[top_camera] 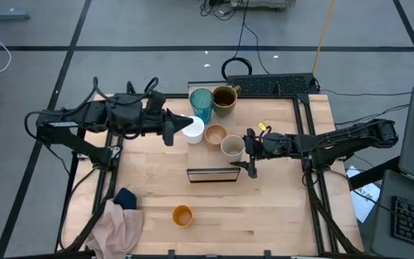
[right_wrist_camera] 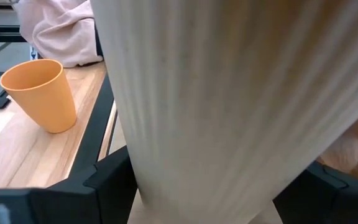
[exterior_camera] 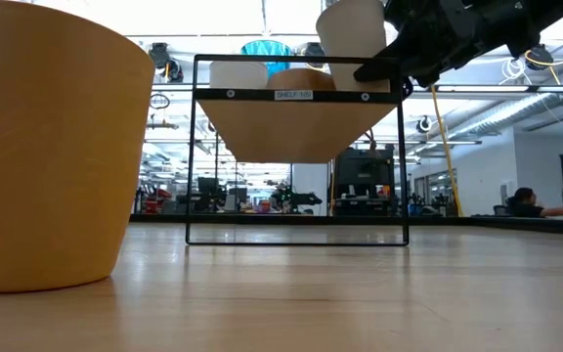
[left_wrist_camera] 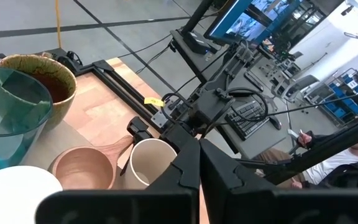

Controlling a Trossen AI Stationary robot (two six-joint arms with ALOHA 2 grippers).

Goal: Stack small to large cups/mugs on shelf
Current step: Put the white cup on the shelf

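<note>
On the shelf (top_camera: pixel 210 160) stand the teal tumbler (top_camera: pixel 201 105), the dark olive mug (top_camera: pixel 225 97), the white mug (top_camera: pixel 192 131) and the wooden cup (top_camera: pixel 215 134). The small beige cup (top_camera: pixel 232 147) stands nearest the shelf's front end, and my right gripper (top_camera: pixel 243 149) has it between its fingers. My left gripper (top_camera: pixel 169 132) is shut and empty, hovering high just left of the white mug. The orange cup (top_camera: pixel 182 215) stands upright on its base on the tabletop near the front edge; the low view shows it large (exterior_camera: pixel 47 147). My right gripper has the beige cup's ribbed side wall (right_wrist_camera: pixel 151 180) between its two fingers (right_wrist_camera: pixel 107 180), one on each side. The fingers come in nearly level from the table's right. The cup stays upright (exterior_camera: pixel 355 39). The shelf's frame bar hides its base.
A pink cloth with a dark blue one (top_camera: pixel 121 219) lies at the table's near left corner. A keyboard (top_camera: pixel 272 85) sits at the far edge, behind the olive mug. Bare tabletop lies around the orange cup. A person (exterior_camera: pixel 531 203) sits far off in the room.
</note>
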